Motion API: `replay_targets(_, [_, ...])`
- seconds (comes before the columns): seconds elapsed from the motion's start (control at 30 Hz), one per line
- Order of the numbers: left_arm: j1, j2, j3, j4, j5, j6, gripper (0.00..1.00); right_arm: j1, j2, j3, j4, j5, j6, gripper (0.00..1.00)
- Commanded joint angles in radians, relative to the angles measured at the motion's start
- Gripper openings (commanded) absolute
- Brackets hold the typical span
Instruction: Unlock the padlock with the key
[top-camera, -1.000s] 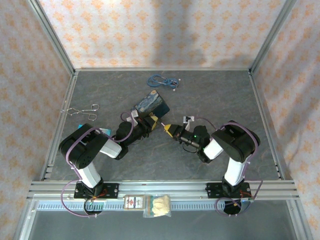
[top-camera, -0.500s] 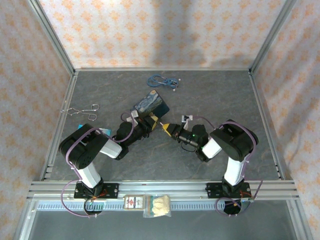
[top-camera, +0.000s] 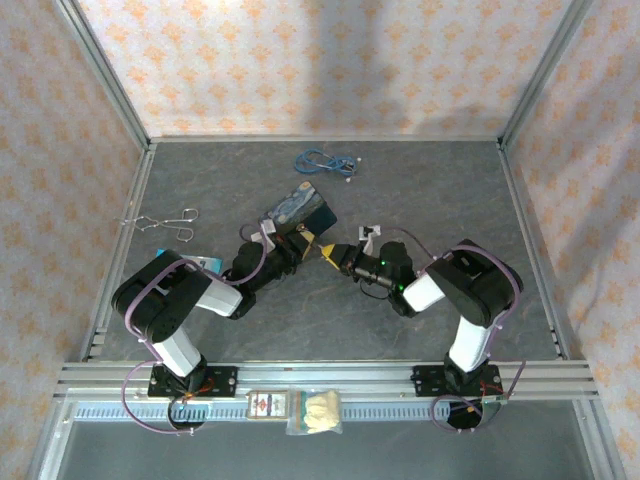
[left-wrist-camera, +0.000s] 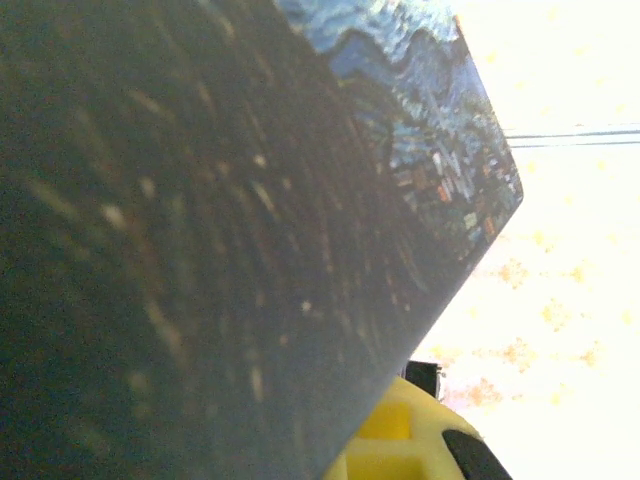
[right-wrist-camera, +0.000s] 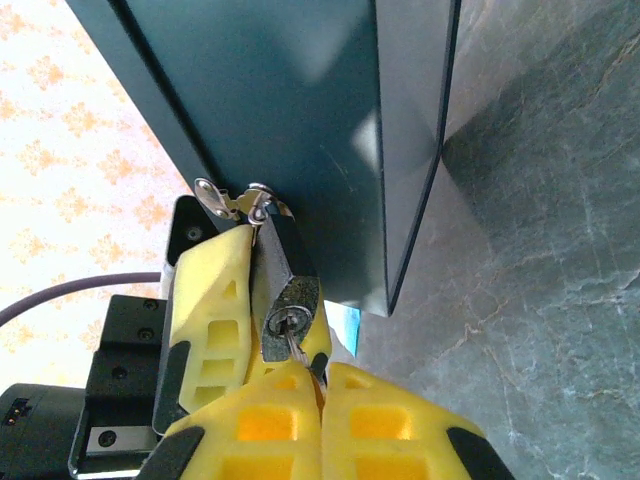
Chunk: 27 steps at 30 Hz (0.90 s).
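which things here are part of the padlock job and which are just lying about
In the job: padlock, key in its keyhole, right gripper pinching it, left gripper around the padlock, painted tin it hangs on.
Lying about: wire tongs, blue cable, two packets on the front rail.

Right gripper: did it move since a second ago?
Yes. The right gripper slid left, toward the painted tin, with the key pinched. The left gripper, tongs and blue cable stayed put.
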Motion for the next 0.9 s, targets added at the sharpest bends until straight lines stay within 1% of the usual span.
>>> replay_targets(0.0, [-0.044,-0.059,0.027,-0.060,0.129,0.079,0.00,-0.021,-0.057,0.064,-0.059,-0.056,-0.014,0.00])
replay_targets(0.07, [-0.044,-0.070,0.027,-0.069,0.149,0.098,0.00,-0.039,-0.060,0.076,-0.080,-0.074,-0.016,0.00])
replay_targets(0.17, [-0.044,-0.064,0.033,-0.061,0.177,0.100,0.00,-0.056,-0.046,0.076,-0.066,-0.088,-0.018,0.00])
replay_targets(0.27, [-0.046,-0.051,0.032,-0.014,0.180,0.071,0.00,-0.054,-0.012,0.070,0.022,-0.097,0.020,0.00])
replay_targets(0.4, [-0.059,-0.025,0.035,0.064,0.159,0.017,0.00,-0.037,0.025,0.058,0.127,-0.062,0.080,0.00])
replay_targets(0.57, [-0.075,0.000,0.045,0.128,0.149,-0.015,0.00,-0.028,0.030,0.029,0.187,0.003,0.131,0.00])
replay_targets(0.63, [-0.078,0.009,0.045,0.154,0.156,-0.025,0.00,-0.033,0.038,0.028,0.207,0.008,0.162,0.00])
replay_targets(0.7, [-0.079,0.016,0.044,0.169,0.171,-0.029,0.00,-0.039,0.061,0.047,0.230,-0.018,0.184,0.00])
replay_targets(0.77, [-0.081,0.015,0.041,0.176,0.190,-0.028,0.00,-0.045,0.072,0.072,0.209,-0.042,0.146,0.00])
replay_targets(0.8, [-0.080,0.014,0.039,0.186,0.203,-0.027,0.00,-0.048,0.066,0.085,0.180,-0.056,0.086,0.00])
replay_targets(0.83, [-0.081,0.014,0.038,0.192,0.217,-0.026,0.00,-0.049,0.056,0.096,0.115,-0.058,0.009,0.00])
replay_targets(0.87, [-0.082,0.012,0.038,0.189,0.234,-0.024,0.00,-0.048,0.033,0.111,0.011,-0.047,-0.065,0.00])
